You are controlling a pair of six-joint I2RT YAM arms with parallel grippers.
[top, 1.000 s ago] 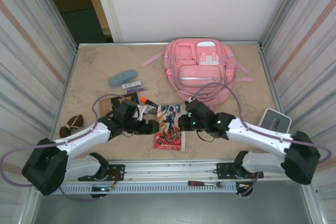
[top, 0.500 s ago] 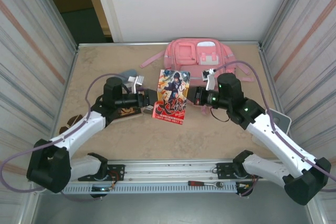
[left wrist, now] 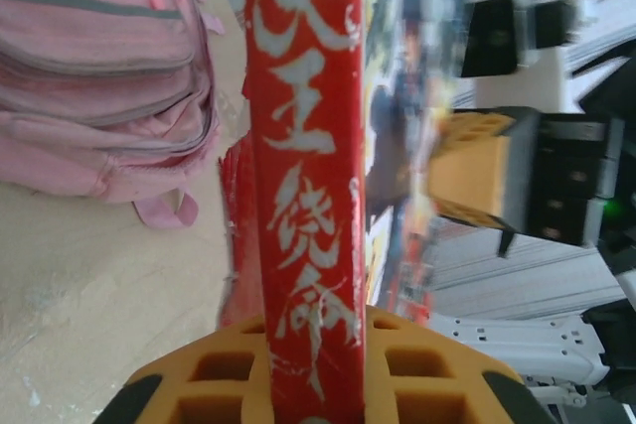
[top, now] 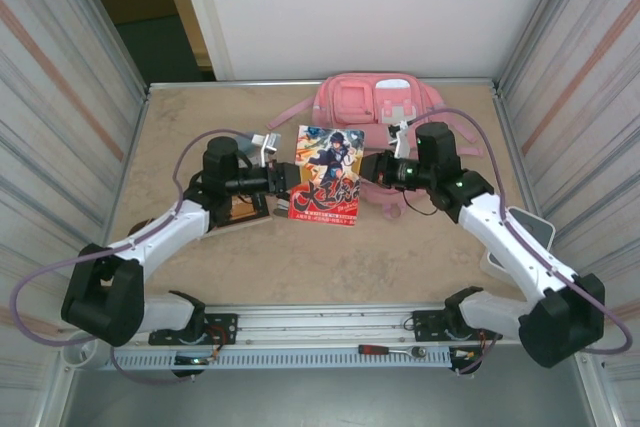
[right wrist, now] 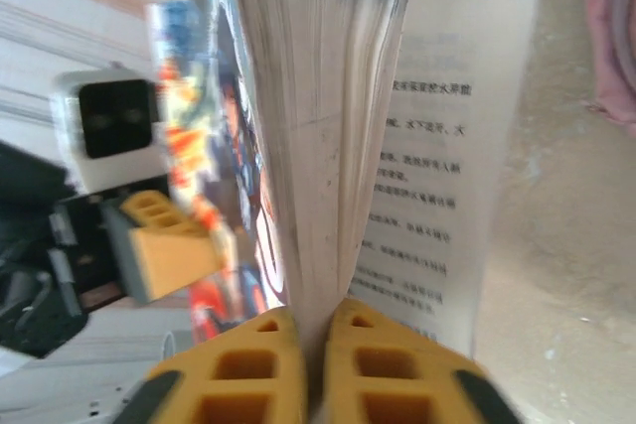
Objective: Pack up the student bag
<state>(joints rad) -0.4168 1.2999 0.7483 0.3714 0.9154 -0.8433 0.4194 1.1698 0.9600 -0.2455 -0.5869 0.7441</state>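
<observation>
Yellow pads (left wrist: pixel 209 374) of the left gripper (top: pixel 283 179) are clamped on the red spine of one manga book (top: pixel 325 187). The right gripper (top: pixel 368 169) pinches the page edge on the opposite side, so the book hangs between the two, off the table (top: pixel 440 247). The spine has white Chinese text, maybe 大王饶命, with the top cut off. Inner-page print is too blurred to read. One student bag (top: pixel 375 97) lies at the far table edge just behind the book, its lower part hidden by the book and right arm. One brown flat item (top: pixel 243 210) is mostly hidden under the left arm.
</observation>
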